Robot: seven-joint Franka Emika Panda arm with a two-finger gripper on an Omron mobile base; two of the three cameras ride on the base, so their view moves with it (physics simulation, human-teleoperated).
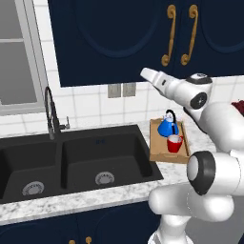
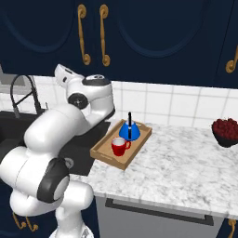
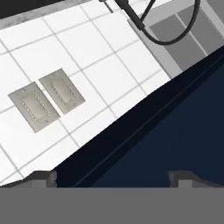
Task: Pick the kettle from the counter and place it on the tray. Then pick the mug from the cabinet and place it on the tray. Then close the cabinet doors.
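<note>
- The tall dark navy cabinet doors [image 1: 119, 38] with curved brass handles [image 1: 169, 35] stand shut, flush above the tiled wall.
- Open air lies between the doors' lower edge and the speckled marble table [image 2: 186, 162].
- The rectangular light-brown wooden tray [image 2: 104, 153] is crowded by the blue kettle [image 2: 129, 131] and red mug [image 2: 119, 147].
- The black faucet [image 1: 50, 114] rises behind the black sink [image 1: 71, 162].

Arm raised and bent, tool [image 3: 112, 177] spread wide, empty.

No readable text anywhere

Neither the dark navy wall cabinet doors [image 1: 119, 33], the white tiled wall [image 2: 176, 104], nor the two grey wall plates [image 3: 46, 98] carry letters, numbers, brands or signs.
</note>
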